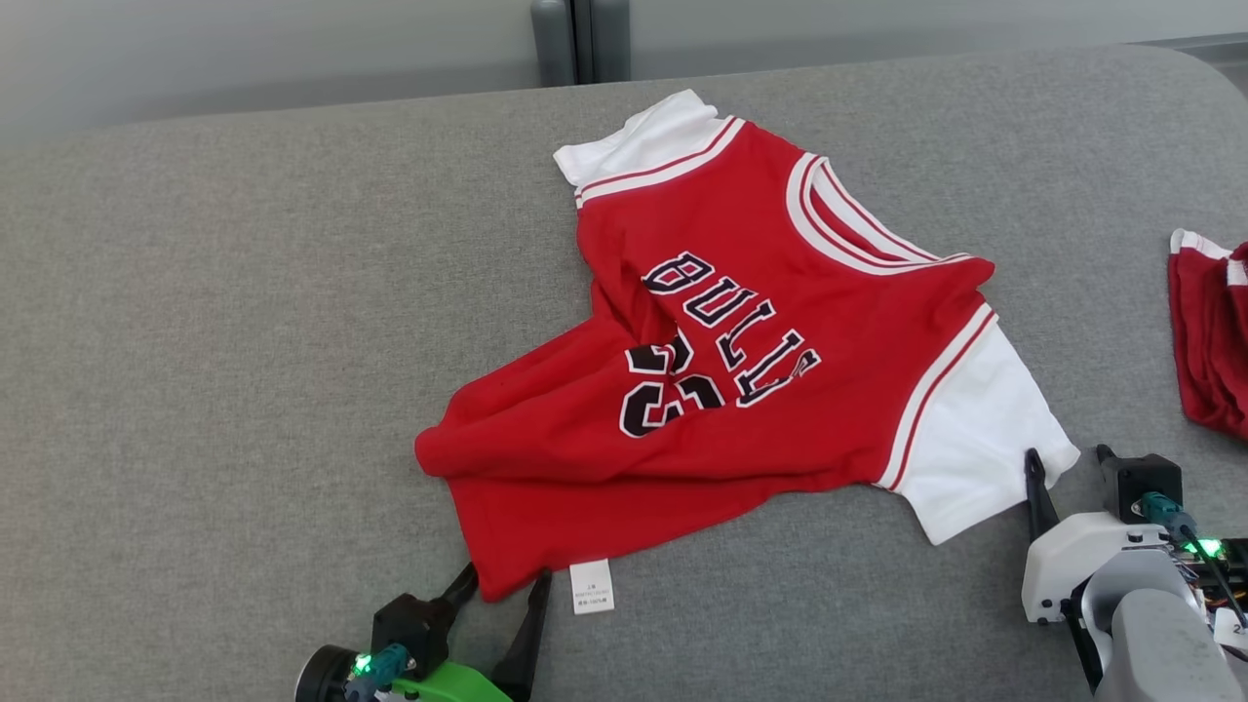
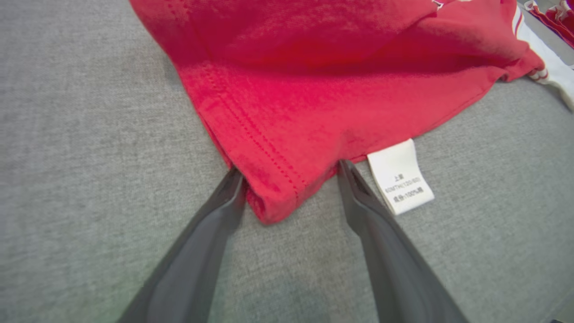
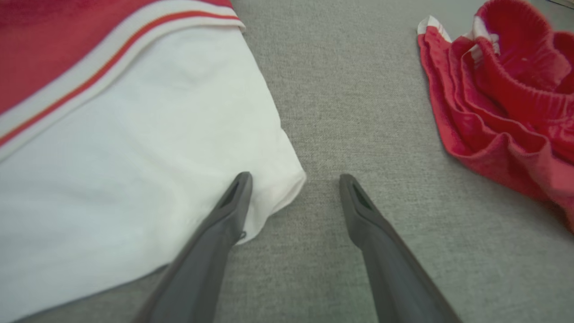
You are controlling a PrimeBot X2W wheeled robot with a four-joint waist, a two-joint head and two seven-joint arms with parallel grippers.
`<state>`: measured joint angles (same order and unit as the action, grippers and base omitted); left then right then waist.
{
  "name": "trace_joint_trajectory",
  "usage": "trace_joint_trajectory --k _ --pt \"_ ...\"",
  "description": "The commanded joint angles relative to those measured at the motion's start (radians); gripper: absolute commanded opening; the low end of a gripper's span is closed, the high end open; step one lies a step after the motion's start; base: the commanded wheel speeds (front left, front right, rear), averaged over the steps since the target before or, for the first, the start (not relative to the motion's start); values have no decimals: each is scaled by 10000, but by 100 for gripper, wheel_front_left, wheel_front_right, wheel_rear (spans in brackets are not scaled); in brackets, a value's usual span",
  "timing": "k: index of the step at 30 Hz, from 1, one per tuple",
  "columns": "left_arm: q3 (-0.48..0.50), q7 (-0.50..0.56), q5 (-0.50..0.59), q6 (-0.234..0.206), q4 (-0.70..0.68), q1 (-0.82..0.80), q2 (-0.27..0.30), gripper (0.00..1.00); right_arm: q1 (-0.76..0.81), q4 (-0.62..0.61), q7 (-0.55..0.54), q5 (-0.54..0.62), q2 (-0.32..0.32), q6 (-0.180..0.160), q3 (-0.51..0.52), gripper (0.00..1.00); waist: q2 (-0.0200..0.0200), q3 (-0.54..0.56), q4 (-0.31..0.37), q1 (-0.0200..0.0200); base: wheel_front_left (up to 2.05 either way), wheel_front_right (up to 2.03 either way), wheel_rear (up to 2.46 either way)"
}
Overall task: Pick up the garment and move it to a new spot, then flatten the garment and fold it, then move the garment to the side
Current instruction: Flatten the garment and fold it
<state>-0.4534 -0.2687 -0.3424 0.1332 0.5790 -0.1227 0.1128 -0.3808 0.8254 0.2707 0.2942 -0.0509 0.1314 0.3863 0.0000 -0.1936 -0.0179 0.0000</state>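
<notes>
- The shirt (image 1: 741, 331) lies near the middle of the grey table (image 1: 244, 341), chest print up, with its collar toward 1 o'clock and its hem toward 7 o'clock. It is rumpled rather than flat, and the lower body is creased over itself.
- The left gripper (image 2: 289, 169) sits at the shirt's 7 o'clock. Its fingers are spread to either side of the hem corner and pinch nothing, which looks like a line-up for taking that corner.
- The right gripper (image 3: 295, 176) is at the shirt's 4 o'clock, also spread. One finger lies over the white sleeve (image 3: 134, 134) and the other over bare table, so the sleeve's tip sits between them.
- Two corners this far apart would probably let the shirt be lifted stretched out instead of bunched.
- The crease hides part of the number below the lettering.
- The print on the white label (image 2: 400, 176), at the left gripper's 3 o'clock, is too small to read.
- I cannot tell whether the fingertips press on the cloth or hang just above it.
- A second red cloth (image 1: 1214, 331), at the table's 3 o'clock, is cut off by the picture's edge.
</notes>
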Motion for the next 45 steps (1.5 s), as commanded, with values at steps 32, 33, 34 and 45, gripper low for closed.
trace_joint_trajectory --k 32,33,34,45 --pt "2183 50 290 -35 -3737 -1298 1146 0 -645 -5786 -63 -4153 -24 -14 -2247 0 0 1459 -130 0 0 0 0" --pt "2257 50 226 -35 -3951 -1699 1380 0 -896 -6256 -63 -4138 -18 -14 -2290 0 0 1524 -127 0 0 0 0" --pt "2271 50 231 -35 -4062 -1982 1573 0 -1024 -6515 -63 -4149 -18 -14 -2320 0 0 1578 -123 0 0 0 0" --pt "2068 186 -329 -35 -4002 -5013 3359 0 -3388 -7734 -146 -3556 -134 -14 -2693 0 0 1611 -57 0 0 0 0"
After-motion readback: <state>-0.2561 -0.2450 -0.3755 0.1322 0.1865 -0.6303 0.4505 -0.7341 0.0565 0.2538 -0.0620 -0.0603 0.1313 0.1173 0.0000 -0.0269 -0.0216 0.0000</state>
